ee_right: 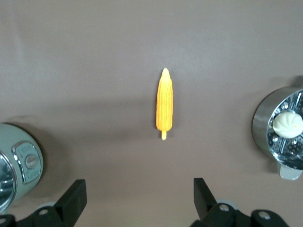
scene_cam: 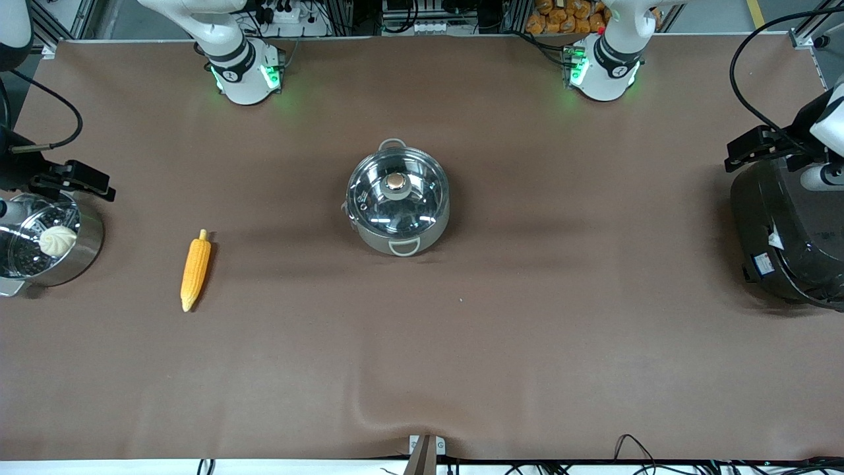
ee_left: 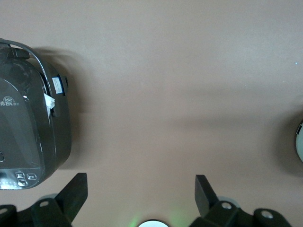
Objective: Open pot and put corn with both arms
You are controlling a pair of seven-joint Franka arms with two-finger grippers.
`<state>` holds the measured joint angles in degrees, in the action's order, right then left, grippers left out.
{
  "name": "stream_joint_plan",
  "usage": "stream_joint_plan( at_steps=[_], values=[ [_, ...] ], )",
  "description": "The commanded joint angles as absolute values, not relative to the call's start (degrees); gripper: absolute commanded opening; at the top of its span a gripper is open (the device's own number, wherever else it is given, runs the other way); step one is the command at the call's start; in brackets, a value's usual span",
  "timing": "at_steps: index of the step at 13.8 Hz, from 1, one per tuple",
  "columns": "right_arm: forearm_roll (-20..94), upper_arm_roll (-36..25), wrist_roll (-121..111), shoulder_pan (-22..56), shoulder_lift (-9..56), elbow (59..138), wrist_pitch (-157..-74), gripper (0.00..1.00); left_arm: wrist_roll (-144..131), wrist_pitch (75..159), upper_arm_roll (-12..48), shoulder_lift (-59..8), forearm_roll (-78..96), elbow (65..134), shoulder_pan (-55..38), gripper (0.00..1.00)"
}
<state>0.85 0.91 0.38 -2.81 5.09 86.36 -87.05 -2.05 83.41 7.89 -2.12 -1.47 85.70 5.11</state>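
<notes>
**Both claws apart and holding nothing, pot lidded at mid-bench**

Left gripper [ee_left: 141,191] hangs over the bench's left-arm end, its two black fingers [ee_left: 75,191] spread wide apart with bare brown table [scene_cam: 527,316] between them. It sits up above the black rice cooker [scene_cam: 788,234], which stands at that end edge. Right gripper [ee_right: 140,197] hangs over the right-arm end with its fingers [ee_right: 75,199] likewise spread and nothing between them, above the steel steamer pot [scene_cam: 49,247] at that edge, whose perforated insert carries a white bun [scene_cam: 57,240].

The pot [scene_cam: 399,201] stands at the middle of the bench, its glass lid [scene_cam: 393,198] on and the bronze knob [scene_cam: 395,183] at the lid's centre. One grey loop handle faces the front camera, the other faces the arms' bases.

The corn [scene_cam: 195,270] lies flat on the table between the pot and the steamer pot, well apart from both and slightly nearer the front edge than the pot. Its pointed tip is toward the front edge.
</notes>
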Motion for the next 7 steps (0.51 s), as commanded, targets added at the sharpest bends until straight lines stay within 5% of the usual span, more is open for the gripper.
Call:
stream_joint_plan(
  at_steps=[1,7],
  values=[
    [1.1,1.2,1.1,-3.3,4.7,84.7,-84.3,1.00,-2.5,83.0,7.9,-1.9,-0.2,85.3,5.2,1.00],
    [1.2,1.2,1.1,-3.4,4.7,84.7,-84.4,1.00,-1.9,84.5,9.5,-2.3,1.0,85.1,4.8,1.00]
  ],
)
